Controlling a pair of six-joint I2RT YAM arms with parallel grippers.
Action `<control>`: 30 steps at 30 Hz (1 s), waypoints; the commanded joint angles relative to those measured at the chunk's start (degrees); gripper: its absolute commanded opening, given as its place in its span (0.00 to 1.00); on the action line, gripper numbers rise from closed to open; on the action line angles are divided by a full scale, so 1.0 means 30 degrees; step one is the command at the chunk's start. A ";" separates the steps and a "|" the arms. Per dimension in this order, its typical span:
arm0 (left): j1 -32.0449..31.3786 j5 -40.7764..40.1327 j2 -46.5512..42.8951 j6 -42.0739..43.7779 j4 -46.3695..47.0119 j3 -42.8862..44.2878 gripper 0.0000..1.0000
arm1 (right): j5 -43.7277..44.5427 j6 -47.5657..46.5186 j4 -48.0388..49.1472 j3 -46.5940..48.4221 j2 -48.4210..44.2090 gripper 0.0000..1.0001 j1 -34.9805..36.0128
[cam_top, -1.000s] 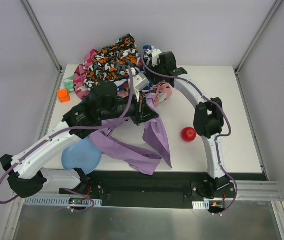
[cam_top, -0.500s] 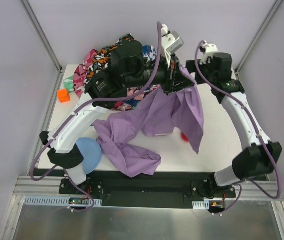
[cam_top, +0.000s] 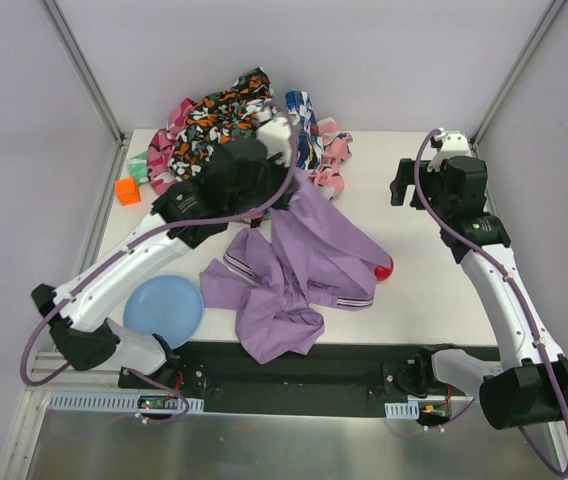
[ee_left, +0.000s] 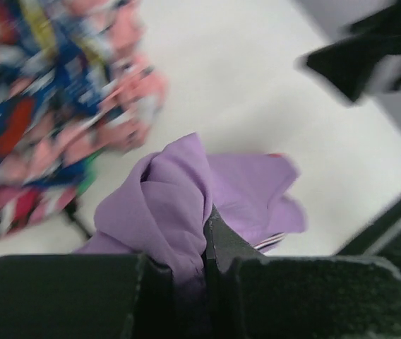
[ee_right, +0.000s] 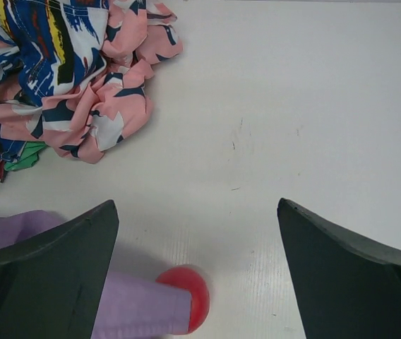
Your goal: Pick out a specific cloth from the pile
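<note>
The lilac cloth (cam_top: 304,250) lies spread and crumpled on the table's near middle, with striped trim showing at its right edge. My left gripper (cam_top: 284,188) is shut on a bunched fold of it (ee_left: 165,205), and the pinch shows in the left wrist view (ee_left: 202,233). The pile (cam_top: 224,120) of camouflage, blue-white and pink cloths sits at the back left and also shows in both wrist views (ee_left: 38,106) (ee_right: 59,63). My right gripper (cam_top: 401,185) is open and empty over bare table (ee_right: 197,205), right of the cloth (ee_right: 137,307).
A red ball (cam_top: 385,268) (ee_right: 195,296) is half covered by the cloth's right edge. A blue disc (cam_top: 164,308) lies at the front left, partly under the left arm. An orange cube (cam_top: 127,190) sits at the far left edge.
My left gripper came down and back left with the lilac cloth, which now rests on the table over the ball. My right arm swung from the pile to the right side.
</note>
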 commanded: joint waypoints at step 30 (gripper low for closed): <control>0.0695 0.1312 0.2461 -0.5556 0.5945 -1.4991 0.99 | 0.5652 0.6245 0.1353 -1.0553 -0.6769 0.96 0.1324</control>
